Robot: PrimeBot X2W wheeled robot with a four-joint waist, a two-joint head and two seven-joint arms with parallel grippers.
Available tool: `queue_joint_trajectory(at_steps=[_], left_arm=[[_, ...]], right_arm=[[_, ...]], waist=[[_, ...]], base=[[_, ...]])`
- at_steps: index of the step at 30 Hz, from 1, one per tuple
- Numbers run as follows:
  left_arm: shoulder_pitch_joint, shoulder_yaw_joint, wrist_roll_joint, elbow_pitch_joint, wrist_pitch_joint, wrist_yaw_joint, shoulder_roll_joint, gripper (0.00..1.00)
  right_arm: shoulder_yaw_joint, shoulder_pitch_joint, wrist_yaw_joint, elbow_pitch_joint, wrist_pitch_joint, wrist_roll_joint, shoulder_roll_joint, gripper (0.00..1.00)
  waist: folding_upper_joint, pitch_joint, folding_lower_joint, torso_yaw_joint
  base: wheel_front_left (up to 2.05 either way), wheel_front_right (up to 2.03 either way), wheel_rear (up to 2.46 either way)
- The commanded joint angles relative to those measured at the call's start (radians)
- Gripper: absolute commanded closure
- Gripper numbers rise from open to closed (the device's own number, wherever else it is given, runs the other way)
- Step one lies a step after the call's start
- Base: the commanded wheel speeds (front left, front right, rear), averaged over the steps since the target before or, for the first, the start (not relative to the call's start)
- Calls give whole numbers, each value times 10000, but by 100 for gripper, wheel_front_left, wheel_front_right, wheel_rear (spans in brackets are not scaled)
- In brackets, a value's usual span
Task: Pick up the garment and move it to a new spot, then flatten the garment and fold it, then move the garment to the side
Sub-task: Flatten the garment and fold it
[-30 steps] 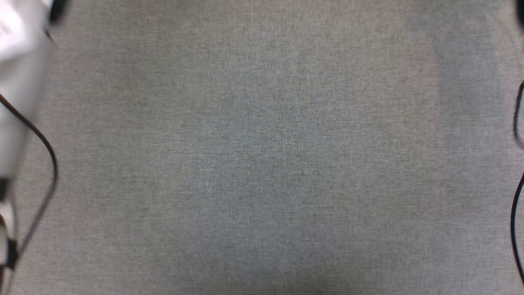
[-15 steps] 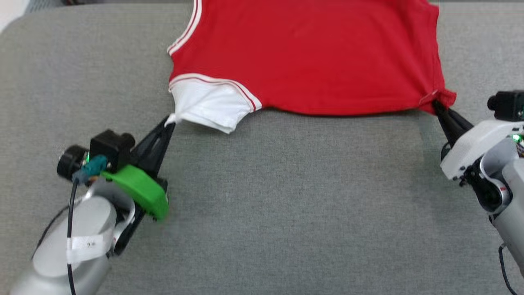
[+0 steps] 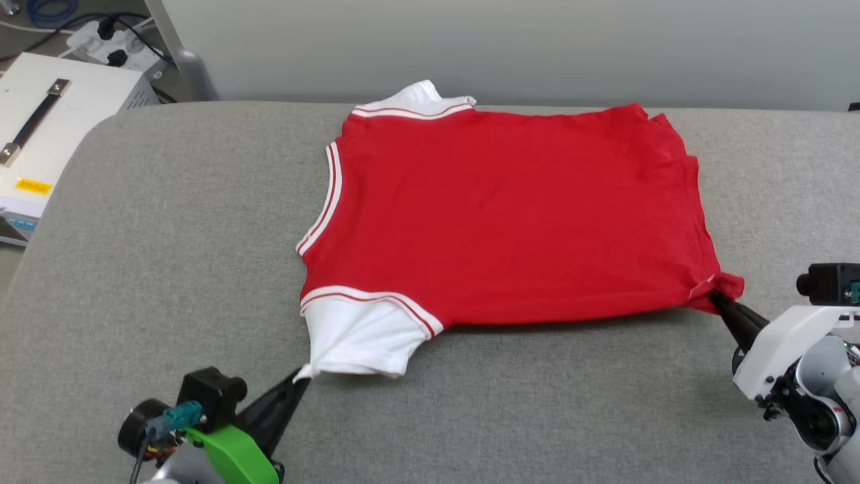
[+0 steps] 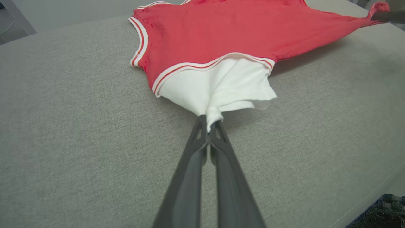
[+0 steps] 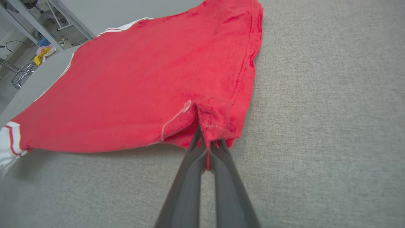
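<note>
2 corners of the garment (image 3: pixel 504 215) are clamped. Lower left, left gripper (image 3: pixel 304 378) pinches the near sleeve (image 3: pixel 356 336) tip. Right edge, right gripper (image 3: pixel 717 296) pinches a bunched hem corner. Garment lies red side up, mid-frame, on the grey pad (image 3: pixel 168 235). Arms are cut off by the frame; far sleeve (image 3: pixel 420 94) mostly hidden.

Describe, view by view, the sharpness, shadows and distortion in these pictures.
Head view: sharp, evenly lit; soft shadow beneath the garment. Left wrist view: wide-angle stretches the left gripper; shadow under the lifted sleeve. Right wrist view: right gripper stretched likewise, fabric texture crisp.
</note>
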Motion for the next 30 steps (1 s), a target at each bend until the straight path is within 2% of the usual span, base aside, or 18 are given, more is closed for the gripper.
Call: queue_joint_trajectory(at_steps=[1, 11, 17, 24, 30], left_arm=[[345, -69, -151, -189, 98, 93, 121, 100], [1623, -464, -670, -1295, 560, 161, 625, 100], [2061, -660, -852, -1748, 716, 162, 770, 100], [1809, -472, -683, -1956, 446, 288, 724, 100], [1038, -267, -473, -1843, 393, 169, 605, 100]], right_arm=[[-3, 290, -7, -111, 67, 105, -135, 100], [-173, 2066, -7, -955, 395, 377, -758, 100], [-631, 3291, -7, -1626, 710, 562, -967, 100], [-1449, 4142, -7, -2527, 881, 371, -974, 100], [-2227, 4055, -7, -3179, 1220, -45, -817, 100]], waist=[[0, -450, 2, 96], [0, -1266, 2, 268], [0, -1477, 2, 354], [0, -1379, 2, 323], [0, -929, 2, 217]], base=[[0, 0, 0], [0, 0, 0], [0, 0, 0], [0, 0, 0], [0, 0, 0]])
